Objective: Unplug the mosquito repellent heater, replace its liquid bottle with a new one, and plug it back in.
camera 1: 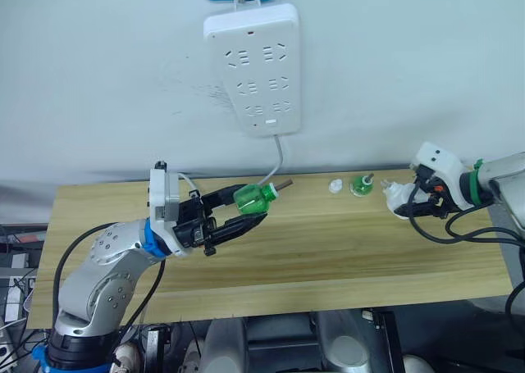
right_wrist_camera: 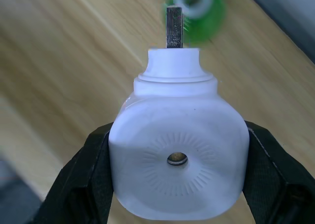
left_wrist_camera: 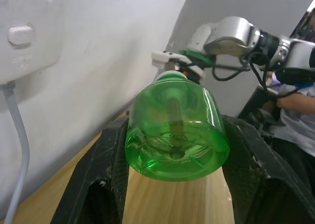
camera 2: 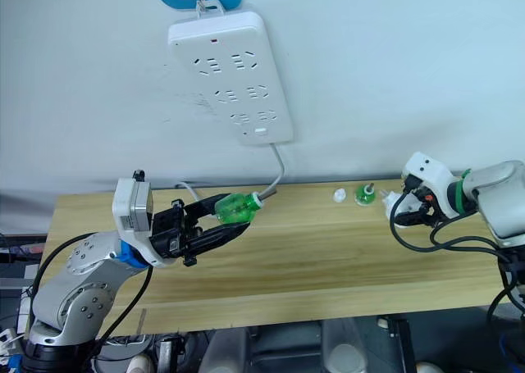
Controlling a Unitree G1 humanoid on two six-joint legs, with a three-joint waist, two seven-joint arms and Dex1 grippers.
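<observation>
My left gripper is shut on a translucent green bottle, held sideways above the left part of the wooden table. Its white collar and bare dark wick point right. From the left wrist view, the bottle's base sits between both black fingers. A second green bottle with a wick stands at the table's back right, next to a loose white cap. At the right end, my right gripper is shut on the white mosquito repellent heater, just above the table beside that bottle. The heater's vent hole faces the right wrist camera.
A large white power strip hangs on the wall above the table's middle. Its grey cable drops onto the table's back edge. Black cables loop from my right wrist over the table's right end.
</observation>
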